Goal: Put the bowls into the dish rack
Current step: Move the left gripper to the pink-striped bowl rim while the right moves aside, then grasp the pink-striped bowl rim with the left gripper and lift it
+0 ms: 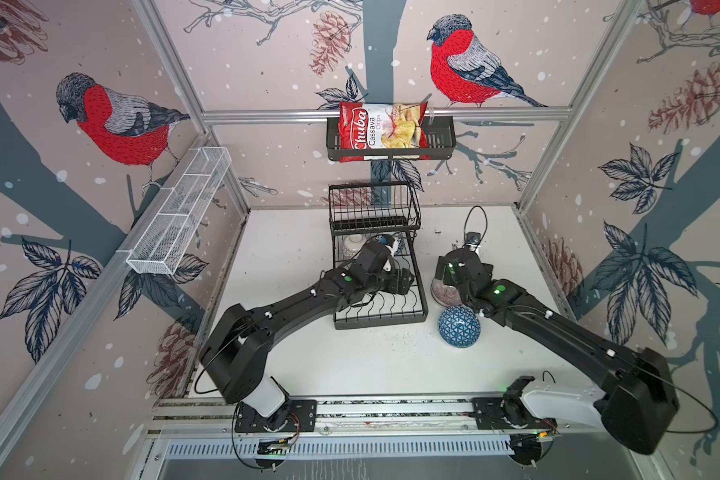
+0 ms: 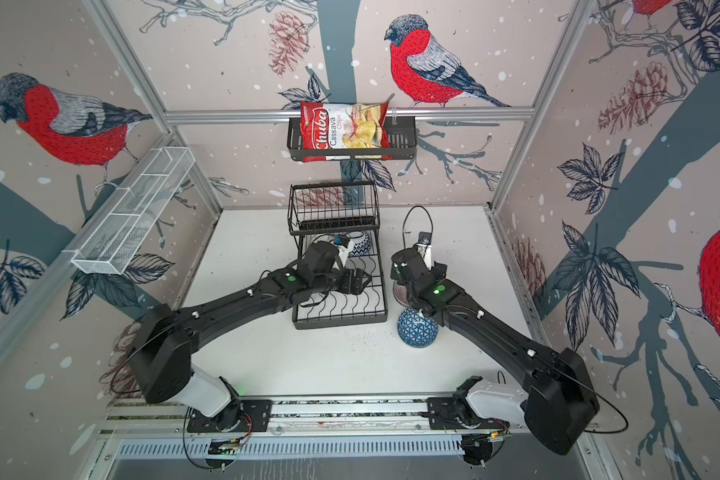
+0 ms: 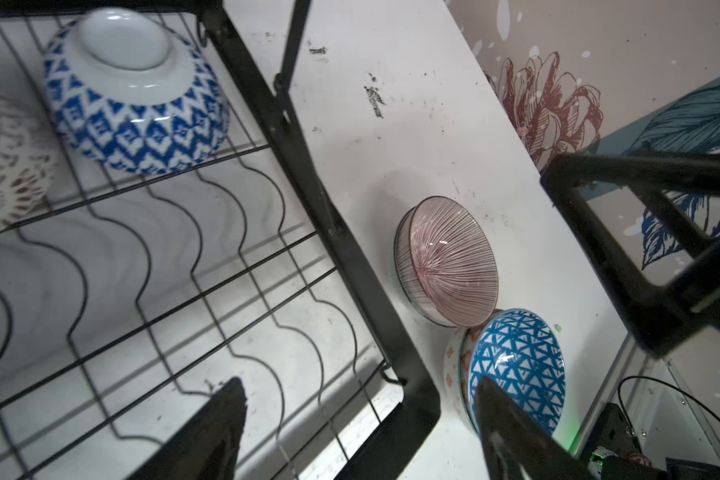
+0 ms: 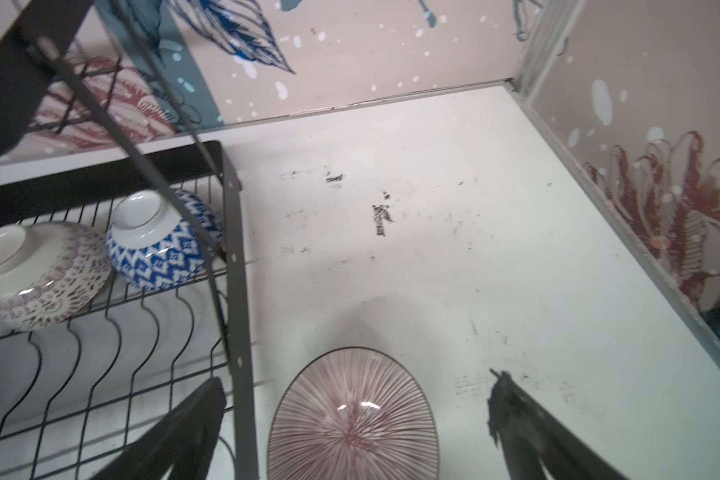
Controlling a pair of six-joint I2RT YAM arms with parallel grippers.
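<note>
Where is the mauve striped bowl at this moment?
In both top views the mauve striped bowl sits on the table right of the dish rack, just behind the blue-triangle bowl.

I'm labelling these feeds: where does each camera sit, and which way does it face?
Top views: high in front, looking down and back over dish rack, left arm and right arm.
Left wrist: above the rack, looking down past the left gripper at the zigzag bowl.
Right wrist: beside the rack, looking down past the right gripper at the striped bowl.
Shared: both wrists see the striped bowl.
</note>
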